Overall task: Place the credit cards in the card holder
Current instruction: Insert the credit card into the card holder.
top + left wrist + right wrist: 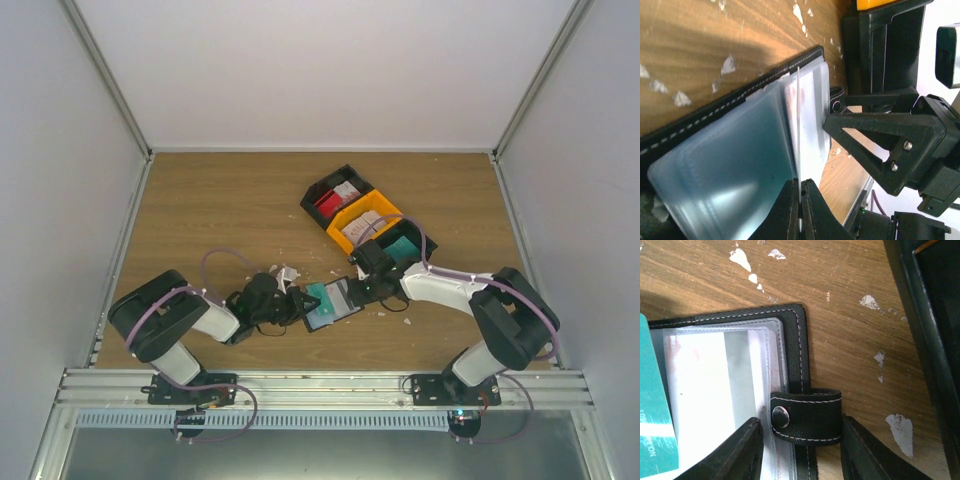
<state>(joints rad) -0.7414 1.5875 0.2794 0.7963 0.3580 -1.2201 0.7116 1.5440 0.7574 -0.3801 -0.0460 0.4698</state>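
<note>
The black card holder lies open on the table between both grippers, its clear inner sleeves facing up. My left gripper is shut on a teal credit card and holds it over the sleeves. In the left wrist view the card shows edge-on between the closed fingers of the left gripper, beside the holder's stitched edge. My right gripper is open, with its jaws either side of the holder's snap strap. The teal card shows at the left of that view.
Three bins stand in a diagonal row behind the holder: a black one with red cards, a yellow one with whitish cards, and a black one with teal cards under the right arm. White crumbs are scattered on the wood.
</note>
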